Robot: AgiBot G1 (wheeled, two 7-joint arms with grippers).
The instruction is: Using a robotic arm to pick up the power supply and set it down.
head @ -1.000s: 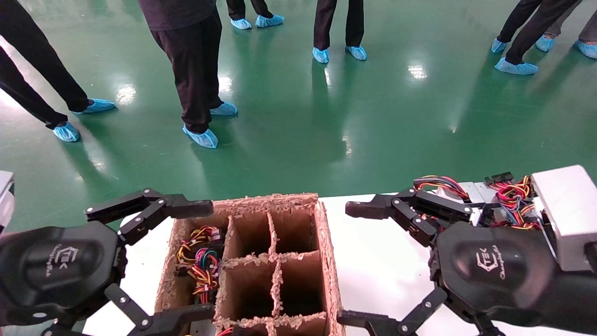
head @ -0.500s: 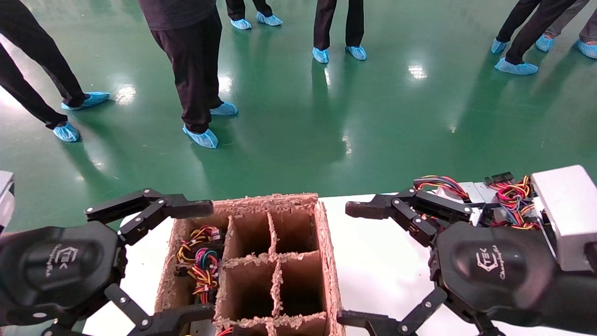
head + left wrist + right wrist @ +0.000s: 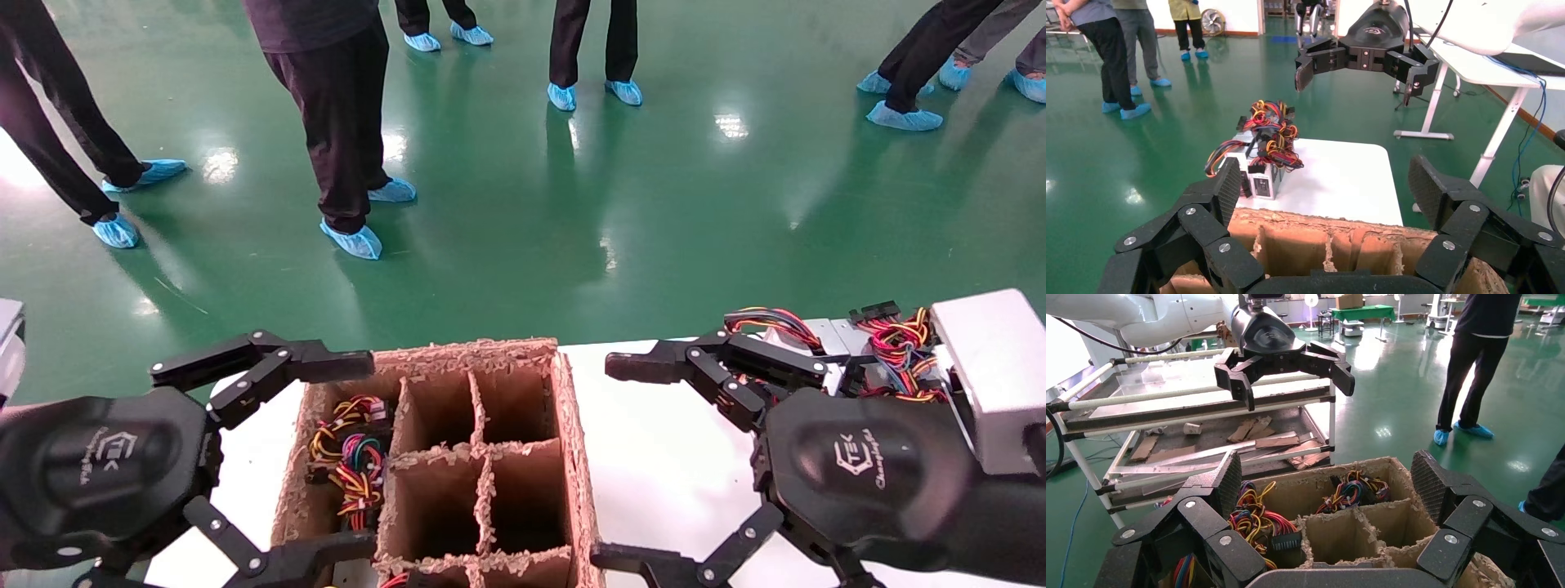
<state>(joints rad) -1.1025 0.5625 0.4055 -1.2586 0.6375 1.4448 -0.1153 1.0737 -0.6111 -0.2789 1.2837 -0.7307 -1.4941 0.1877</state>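
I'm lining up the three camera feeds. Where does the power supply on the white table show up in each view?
Head view: the power supply lies far right, behind the right gripper.
Left wrist view: centre-left, under its wire bundle.
Right wrist view: not in it.
Shared landmark: the cardboard box.

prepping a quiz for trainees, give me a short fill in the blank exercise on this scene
1. Both the left gripper and the right gripper have their fingers ____.
2. The power supply sits on the ____ table.
3. The divided box is made of ____.
4. The people standing on the green floor wear ____ shoe covers.

Missing words: open; white; cardboard; blue
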